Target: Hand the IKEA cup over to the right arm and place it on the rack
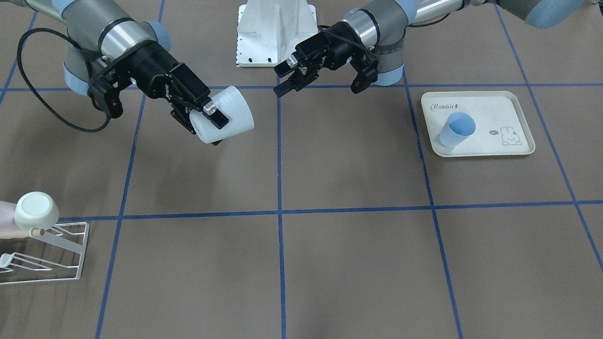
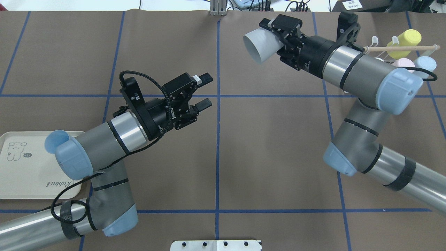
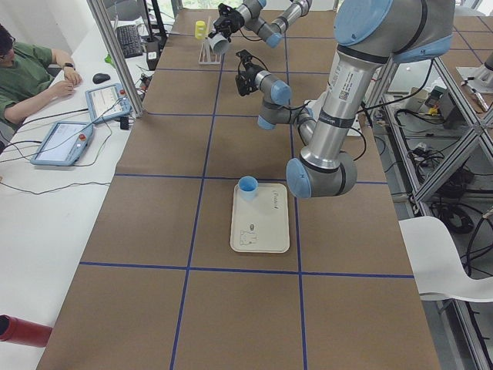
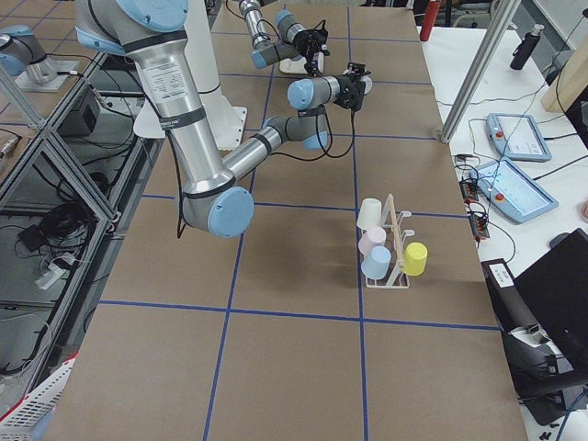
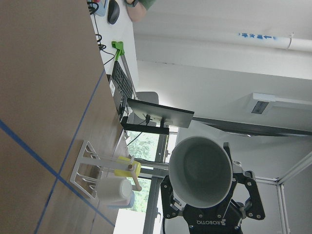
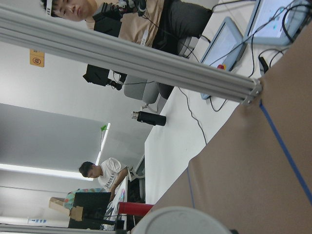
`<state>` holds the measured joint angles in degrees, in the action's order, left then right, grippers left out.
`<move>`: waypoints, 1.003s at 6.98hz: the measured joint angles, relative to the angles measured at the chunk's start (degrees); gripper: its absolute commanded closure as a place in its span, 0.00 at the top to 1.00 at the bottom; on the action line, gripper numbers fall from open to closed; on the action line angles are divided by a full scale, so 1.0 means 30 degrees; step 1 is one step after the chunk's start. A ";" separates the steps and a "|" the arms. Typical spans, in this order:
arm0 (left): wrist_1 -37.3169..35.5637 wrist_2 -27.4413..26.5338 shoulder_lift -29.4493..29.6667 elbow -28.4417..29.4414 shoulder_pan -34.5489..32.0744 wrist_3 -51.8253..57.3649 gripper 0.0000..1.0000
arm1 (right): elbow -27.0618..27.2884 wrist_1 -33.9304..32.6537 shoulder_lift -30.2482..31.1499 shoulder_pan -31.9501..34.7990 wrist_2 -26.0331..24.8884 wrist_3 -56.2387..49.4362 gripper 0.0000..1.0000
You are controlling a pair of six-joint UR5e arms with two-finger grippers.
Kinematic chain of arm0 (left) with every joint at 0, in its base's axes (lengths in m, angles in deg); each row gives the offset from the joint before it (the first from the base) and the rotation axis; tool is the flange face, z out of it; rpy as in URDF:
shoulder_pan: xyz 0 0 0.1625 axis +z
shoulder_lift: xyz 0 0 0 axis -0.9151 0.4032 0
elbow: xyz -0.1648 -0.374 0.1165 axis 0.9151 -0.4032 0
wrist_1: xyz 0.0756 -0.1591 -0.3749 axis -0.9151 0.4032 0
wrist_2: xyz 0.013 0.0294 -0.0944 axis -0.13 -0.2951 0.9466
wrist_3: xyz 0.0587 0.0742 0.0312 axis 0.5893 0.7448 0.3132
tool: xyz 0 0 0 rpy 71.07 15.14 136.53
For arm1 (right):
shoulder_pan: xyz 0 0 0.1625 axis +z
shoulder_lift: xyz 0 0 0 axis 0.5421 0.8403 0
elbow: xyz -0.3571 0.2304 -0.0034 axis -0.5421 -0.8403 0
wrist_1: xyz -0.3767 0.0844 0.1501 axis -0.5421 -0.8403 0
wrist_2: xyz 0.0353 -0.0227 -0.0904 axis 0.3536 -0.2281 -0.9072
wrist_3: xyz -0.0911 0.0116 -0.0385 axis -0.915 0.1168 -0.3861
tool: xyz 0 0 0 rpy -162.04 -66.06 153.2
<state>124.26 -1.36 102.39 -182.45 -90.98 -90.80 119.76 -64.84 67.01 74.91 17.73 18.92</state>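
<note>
Brown gridded table [image 1: 348,155] carries a cream tray [image 1: 499,108] and seemingly wire rack [image 1: 84,249].

**Lighting even, quality mostly fine**

Bright diffuse ceiling light; soft faint shadows on the brown counter [image 1: 348,263]. Mild glare on the right arm [image 1: 118,35] metal sleeve. Fixed views sharp. Right wrist view: cup [image 6: 180,220] rim blurred at frame bottom. Left wrist view: window behind rack [image 5: 90,178] slightly washed out.
</note>
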 measured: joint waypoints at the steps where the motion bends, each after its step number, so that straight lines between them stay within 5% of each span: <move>1: -0.1225 0.0140 -0.0619 -0.0491 -0.0709 0.0908 1.00 | -0.0403 -0.0542 0.0000 0.0729 -0.0100 -0.1295 0.00; 3: -0.7018 0.1548 -0.2473 -0.3779 -0.2497 0.3766 1.00 | -0.0640 -0.2812 -0.0082 0.1780 -0.0735 -0.4457 0.00; 7: -1.6748 0.5857 -0.6759 -0.9169 -0.6414 0.8953 1.00 | -0.0672 -0.8135 -0.0343 0.2553 -0.5755 -0.9966 0.00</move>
<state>74.01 16.21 82.11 -209.96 -110.22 -63.94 117.75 -89.24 65.98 82.57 0.46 -10.98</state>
